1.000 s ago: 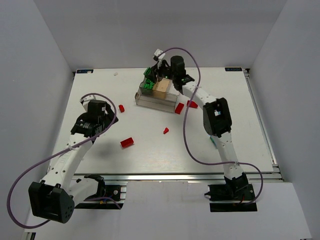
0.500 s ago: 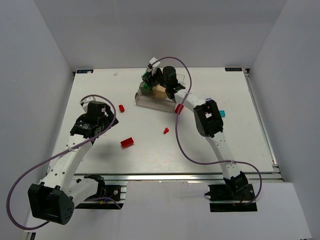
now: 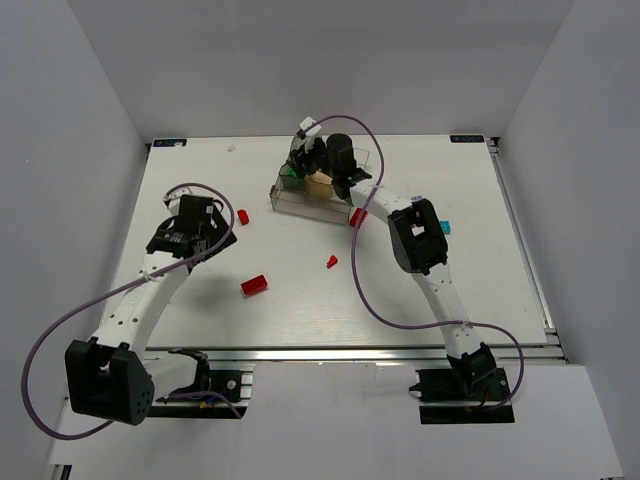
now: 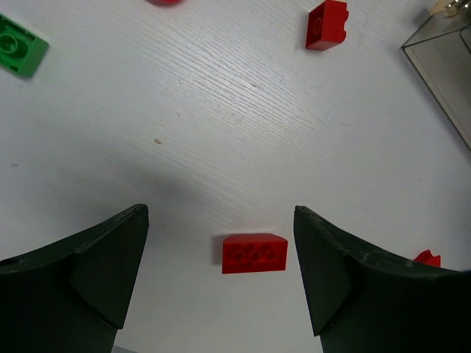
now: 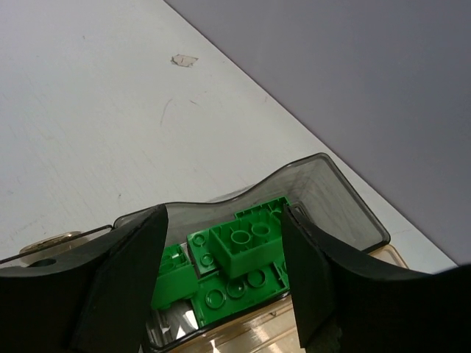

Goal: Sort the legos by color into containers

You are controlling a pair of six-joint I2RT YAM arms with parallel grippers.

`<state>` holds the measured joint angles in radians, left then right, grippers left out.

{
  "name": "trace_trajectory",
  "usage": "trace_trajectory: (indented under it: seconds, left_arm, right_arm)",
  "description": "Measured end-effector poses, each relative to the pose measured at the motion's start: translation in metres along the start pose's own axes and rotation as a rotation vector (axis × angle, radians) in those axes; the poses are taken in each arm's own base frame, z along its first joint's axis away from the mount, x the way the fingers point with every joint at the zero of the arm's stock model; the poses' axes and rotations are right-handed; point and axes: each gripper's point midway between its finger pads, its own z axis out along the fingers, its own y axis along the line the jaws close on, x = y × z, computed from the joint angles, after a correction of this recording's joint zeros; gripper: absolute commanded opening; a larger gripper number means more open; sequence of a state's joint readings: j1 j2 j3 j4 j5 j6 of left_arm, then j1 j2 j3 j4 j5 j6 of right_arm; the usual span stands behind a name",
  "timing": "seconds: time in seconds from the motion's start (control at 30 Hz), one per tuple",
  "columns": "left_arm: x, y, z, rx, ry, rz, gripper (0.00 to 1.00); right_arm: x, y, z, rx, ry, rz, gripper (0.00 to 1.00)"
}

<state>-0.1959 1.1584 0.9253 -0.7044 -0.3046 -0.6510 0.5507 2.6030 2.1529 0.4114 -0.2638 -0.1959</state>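
Note:
My left gripper (image 3: 205,232) (image 4: 221,213) is open and hangs above the table. A red brick (image 4: 255,253) (image 3: 254,285) lies on the table below the gap between its fingers. Another red brick (image 4: 327,24) (image 3: 243,216) lies farther off, and a green brick (image 4: 20,45) lies at the upper left. My right gripper (image 3: 300,165) (image 5: 223,220) is open over the left end compartment of the clear tray (image 3: 300,203) (image 5: 346,198). Several green bricks (image 5: 243,257) lie in that compartment, one on top between the fingers.
A small red piece (image 3: 331,262) (image 4: 427,257) and a red brick (image 3: 357,217) lie in front of the tray. A cyan brick (image 3: 445,228) lies right of the right arm. The tray corner (image 4: 441,51) shows in the left wrist view.
My right arm has swung left, lowering its gripper over the tray's green compartment and uncovering the cyan brick. My left arm has shifted slightly away from the near edge.

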Motion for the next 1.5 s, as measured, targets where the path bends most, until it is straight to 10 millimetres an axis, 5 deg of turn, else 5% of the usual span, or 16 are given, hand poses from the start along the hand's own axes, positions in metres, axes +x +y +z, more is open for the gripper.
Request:
trace_trajectory:
  seconds: [0.13, 0.27, 0.43, 0.53, 0.6, 0.67, 0.73, 1.0, 1.13, 1.33, 1.5]
  left_arm:
    - [-0.006, 0.007, 0.004, -0.021, -0.003, -0.024, 0.88]
    - [-0.006, 0.021, 0.018, -0.08, 0.027, -0.049, 0.75]
    - [-0.011, 0.049, 0.037, -0.17, 0.062, -0.108, 0.52]
    - [-0.013, 0.068, 0.044, -0.212, 0.08, -0.161, 0.58]
    - [-0.016, 0.081, 0.047, -0.242, 0.085, -0.207, 0.69]
    - [-0.017, 0.093, 0.049, -0.27, 0.088, -0.258, 0.79]
    - [-0.017, 0.105, 0.05, -0.296, 0.091, -0.308, 0.82]
    - [-0.009, 0.136, 0.079, -0.364, 0.144, -0.425, 0.83]
    - [-0.004, 0.146, 0.103, -0.398, 0.199, -0.445, 0.82]
    - [-0.023, 0.152, 0.129, -0.4, 0.196, -0.463, 0.81]
    - [-0.036, 0.161, 0.141, -0.406, 0.186, -0.475, 0.7]
  right_arm:
    - [0.0, 0.001, -0.007, -0.004, 0.016, 0.004, 0.68]
    - [-0.017, 0.001, -0.023, -0.026, 0.024, 0.021, 0.62]
    - [-0.081, -0.005, -0.078, -0.081, 0.003, 0.057, 0.54]
    - [-0.128, -0.008, -0.132, -0.128, -0.032, 0.088, 0.6]
    - [-0.153, -0.011, -0.164, -0.163, -0.057, 0.094, 0.8]
    - [-0.163, -0.013, -0.196, -0.205, -0.054, 0.097, 0.89]
    - [-0.158, -0.013, -0.221, -0.239, -0.035, 0.102, 0.89]
    - [-0.072, 0.014, -0.273, -0.361, 0.159, 0.267, 0.89]
    - [-0.066, 0.012, -0.282, -0.373, 0.168, 0.292, 0.89]
    - [-0.073, 0.002, -0.292, -0.359, 0.147, 0.28, 0.89]
    - [-0.075, 0.001, -0.298, -0.352, 0.147, 0.279, 0.88]
